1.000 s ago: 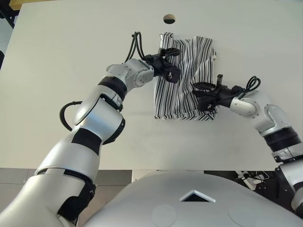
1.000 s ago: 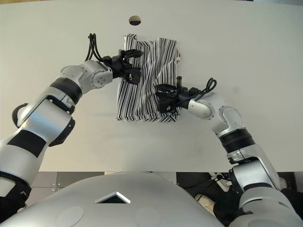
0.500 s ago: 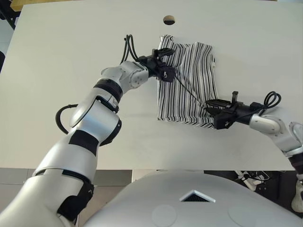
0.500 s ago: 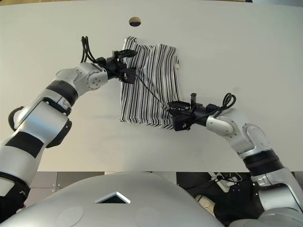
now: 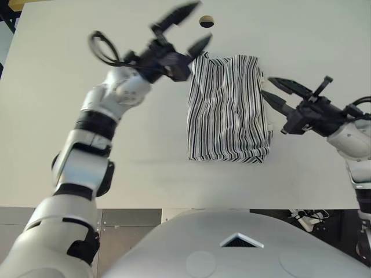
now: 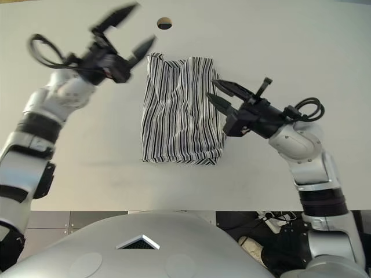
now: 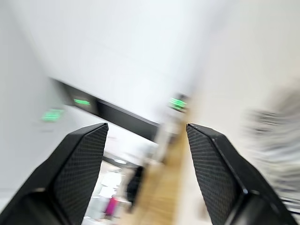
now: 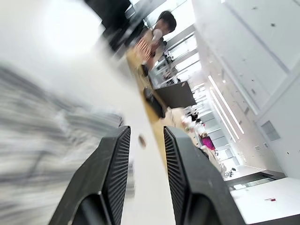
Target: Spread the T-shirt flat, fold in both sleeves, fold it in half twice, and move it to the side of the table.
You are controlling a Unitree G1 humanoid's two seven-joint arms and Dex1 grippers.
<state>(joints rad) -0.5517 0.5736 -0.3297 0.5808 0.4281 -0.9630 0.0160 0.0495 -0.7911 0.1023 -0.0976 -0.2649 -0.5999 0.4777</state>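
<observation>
T-shirt: one, striped, folded into a rectangle.
table: one, white.
hole: one, round, in the table at about 12 o'clock from the T-shirt.
grippers: two, the left gripper at 10 o'clock from the T-shirt and the right gripper at 3 o'clock.
fingers: four, two per gripper, each pair spread apart.

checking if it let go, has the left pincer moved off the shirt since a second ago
Yes. The left pincer has come off the T-shirt and swung up and away, now open level with the table hole, which kept its place.
</observation>
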